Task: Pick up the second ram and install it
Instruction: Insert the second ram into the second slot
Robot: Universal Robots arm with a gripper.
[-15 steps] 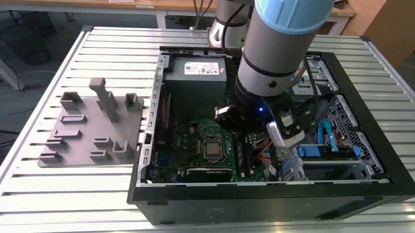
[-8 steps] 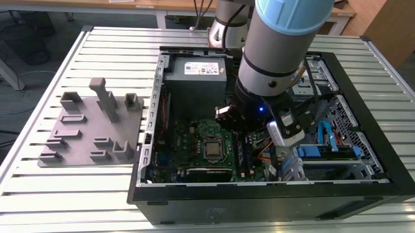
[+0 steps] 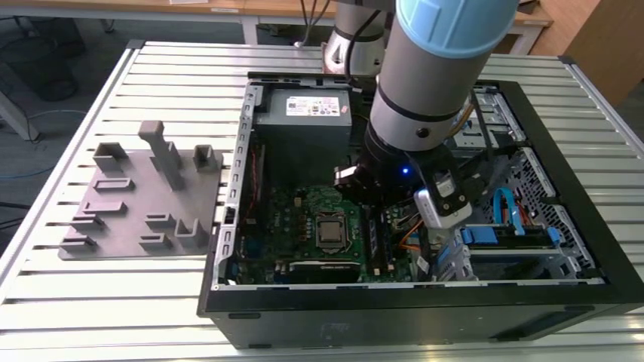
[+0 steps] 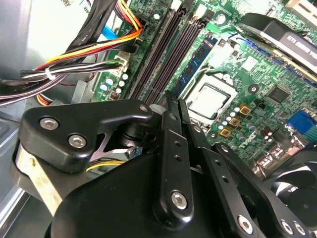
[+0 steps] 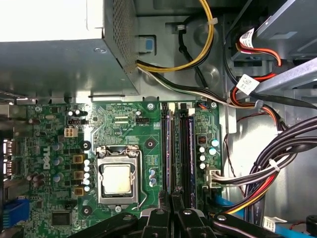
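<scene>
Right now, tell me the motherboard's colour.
Green motherboard, clearest in the first wrist view.

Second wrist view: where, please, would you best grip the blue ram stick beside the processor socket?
Probably the blue ram stick by its flat faces, mid-length, from straight above: it stands on edge in its slot, top edge alone exposed.

A white label (image 3: 318, 106) is sitting on the grey power supply (image 3: 302, 124) in the exterior view, its print too small to make out. In the first wrist view, a white maker's mark (image 5: 48, 163) is standing on the green motherboard (image 5: 124, 124), and a white printed tag (image 5: 244, 83) is hanging on a cable, its print unreadable.
</scene>
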